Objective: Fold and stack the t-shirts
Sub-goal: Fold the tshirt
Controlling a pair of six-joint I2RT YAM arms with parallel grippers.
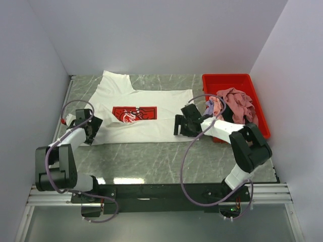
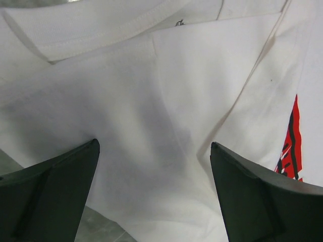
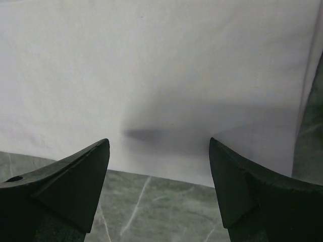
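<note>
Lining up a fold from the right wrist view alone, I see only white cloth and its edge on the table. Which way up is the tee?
Observer: Print side up. The tee lies spread flat, and its red print shows from above.
Operator: Where's the left arm?
Observer: The left arm is at the opposite end of the tee, jaws open over the cloth.
Operator: Anything else waiting to be folded?
Observer: Yes, crumpled tees, mostly pink, sit in a red bin at the far right.
</note>
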